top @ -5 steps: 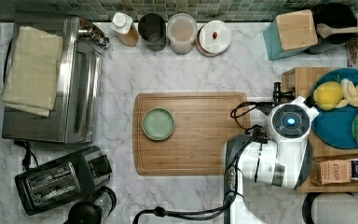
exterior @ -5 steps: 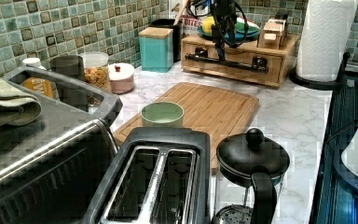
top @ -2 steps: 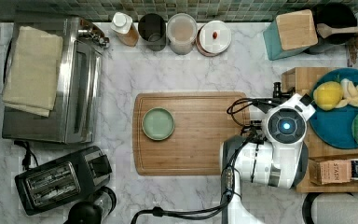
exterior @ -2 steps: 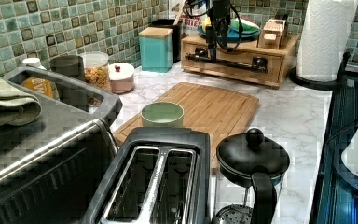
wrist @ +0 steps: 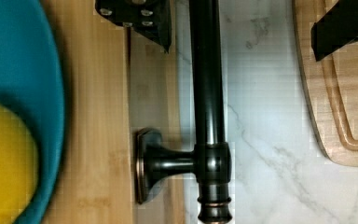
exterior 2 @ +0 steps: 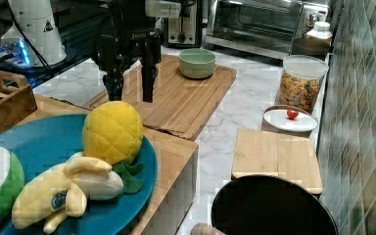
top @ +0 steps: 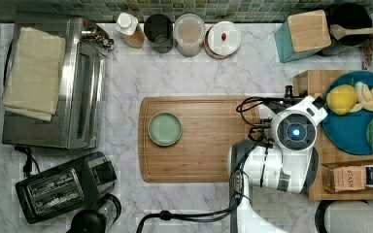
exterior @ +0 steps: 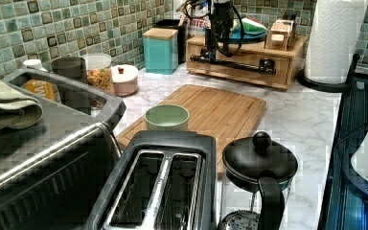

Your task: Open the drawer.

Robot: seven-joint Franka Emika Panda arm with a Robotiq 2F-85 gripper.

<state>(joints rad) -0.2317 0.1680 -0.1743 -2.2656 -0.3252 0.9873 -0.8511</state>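
Top view: the gripper [top: 287, 99] sits over the drawer [top: 302, 97] front, at the wooden stand's edge facing the cutting board [top: 199, 139].

Left view: the handle [exterior: 235, 65] runs horizontally across the drawer face.

Wrist view: the fingers [wrist: 338, 23] are spread (straddling the bar lengthwise-crosswise), not yet touching it.

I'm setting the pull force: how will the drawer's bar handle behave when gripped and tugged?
The handle looks like rigid metal on a solid mount, so it likely won't flex. Its round, glossy surface may be slippery. The gripper has a finger on each side, and the drawer looks closed.
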